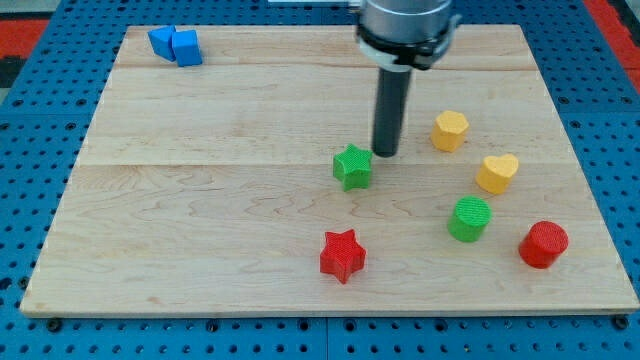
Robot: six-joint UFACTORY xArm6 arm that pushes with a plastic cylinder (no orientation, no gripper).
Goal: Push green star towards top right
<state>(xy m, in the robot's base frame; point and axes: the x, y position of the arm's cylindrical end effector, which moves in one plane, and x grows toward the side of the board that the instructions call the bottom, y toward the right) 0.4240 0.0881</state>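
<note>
— Where is the green star (pixel 352 166)?

— A little right of the board's middle, lying flat on the wooden board (pixel 200 220). My tip (pixel 386 153) stands just beside it, at about two o'clock from the star. The gap is so small that I cannot tell whether the two touch.

— And the hand: open, shut, holding something?

— There are no jaws to open or close. The arm ends in a straight dark rod, upright, and it holds nothing; only its lower end meets the board next to the star.

— What lies around the star?

— A red star (pixel 342 255) sits at six o'clock from it, near the board's bottom edge and clearly apart. At about four o'clock is a green cylinder (pixel 469 219), and further on, toward the same side, a red cylinder (pixel 543 244). At three o'clock is a yellow heart (pixel 496 172). At about two o'clock, beyond my tip, is a yellow hexagonal block (pixel 450 130).

— Anything far off?

— Two blue blocks (pixel 175 45), touching each other, at ten o'clock in the top left corner, well apart from everything else. Their shapes are hard to make out.
</note>
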